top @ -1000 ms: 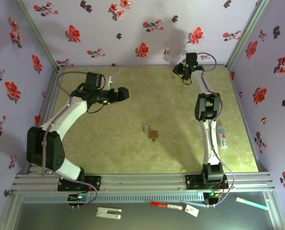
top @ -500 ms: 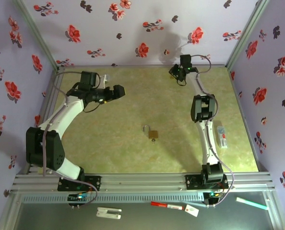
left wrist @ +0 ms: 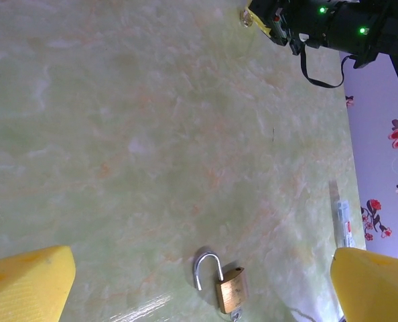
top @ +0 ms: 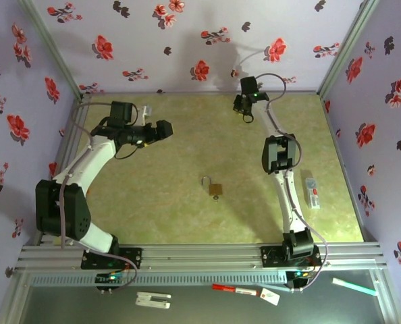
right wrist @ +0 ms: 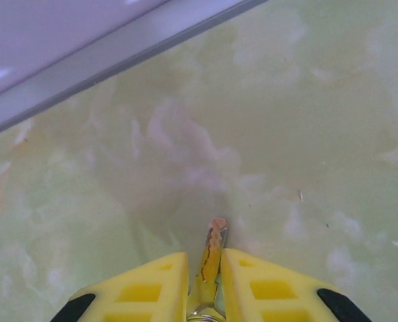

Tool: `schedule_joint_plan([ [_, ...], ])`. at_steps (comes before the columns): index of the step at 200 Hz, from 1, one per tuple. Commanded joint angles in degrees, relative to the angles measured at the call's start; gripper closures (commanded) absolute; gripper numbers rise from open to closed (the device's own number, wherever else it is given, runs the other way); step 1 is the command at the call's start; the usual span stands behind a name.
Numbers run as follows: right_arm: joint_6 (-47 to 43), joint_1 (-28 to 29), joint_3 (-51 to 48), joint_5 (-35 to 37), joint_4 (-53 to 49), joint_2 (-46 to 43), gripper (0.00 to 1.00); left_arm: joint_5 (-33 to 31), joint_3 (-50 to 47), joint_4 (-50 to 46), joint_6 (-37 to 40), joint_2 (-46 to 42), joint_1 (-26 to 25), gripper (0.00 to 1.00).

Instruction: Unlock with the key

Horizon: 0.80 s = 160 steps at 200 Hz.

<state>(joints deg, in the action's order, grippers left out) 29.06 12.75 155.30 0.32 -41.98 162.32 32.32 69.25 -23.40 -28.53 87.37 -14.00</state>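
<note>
Padlock: the padlock point(top: 215, 188) lies on the green marbled table point(top: 153, 216), about in the middle, between the two arms and well apart from both grippers.
Padlock state: in the left wrist view the padlock point(left wrist: 230, 290) has a brass body, and its shackle is out of the body on one side, so it is open.
At the lock's lower end: a small metal piece touches the body; I cannot tell what it is.
Right gripper: the right gripper point(top: 243, 111) is far out at the back edge of the table, close to the flowered wall point(top: 187, 40).
Right gripper state: in its own camera the yellow fingers point(right wrist: 145, 282) are closing on a thin key point(right wrist: 213, 251). The tip of the key sticks out in front, low over the table.
Left gripper: the left gripper point(top: 167, 128) hangs above the back left part of the table.
Left gripper state: its two yellow fingers point(left wrist: 25, 285) stand wide apart with nothing between them.
Right side of table: a small pale tube point(top: 312, 191) lies near the right wall.
In front of the arm bases: a red marker point(top: 234, 290) and a teal pen point(top: 354, 287) lie there.
</note>
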Motion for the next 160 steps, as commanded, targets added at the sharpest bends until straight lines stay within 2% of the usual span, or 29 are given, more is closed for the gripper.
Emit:
schedule_joint_plan([
  [1,-3.52,1.64,-0.72,2.26,-15.57,0.94,0.82,1.66,-0.43,-1.65,0.69,-1.92,0.53,0.02],
  [42,-5.49,2.29,-2.34,2.84,-20.29,1.06,0.88,1.87,-1.12,-2.0,0.13,-2.68,0.77,0.04],
  [56,-6.56,2.93,-5.83,3.57,-20.83,-0.7,0.9,1.91,-1.7,-2.08,0.13,-3.69,0.85,0.05],
  [112,-8.59,6.36,-37.95,3.97,-7.8,-18.2,0.95,1.36,-4.16,-3.84,0.83,-8.29,1.2,0.05],
  [129,-13.17,8.76,-46.68,3.69,-3.95,-23.81,0.95,1.18,-5.08,-4.27,1.01,-10.04,1.28,0.05],
  [160,-23.53,14.54,-60.6,4.51,-3.85,-32.12,0.96,0.56,-7.29,-4.47,1.29,-13.37,1.52,0.05],
])
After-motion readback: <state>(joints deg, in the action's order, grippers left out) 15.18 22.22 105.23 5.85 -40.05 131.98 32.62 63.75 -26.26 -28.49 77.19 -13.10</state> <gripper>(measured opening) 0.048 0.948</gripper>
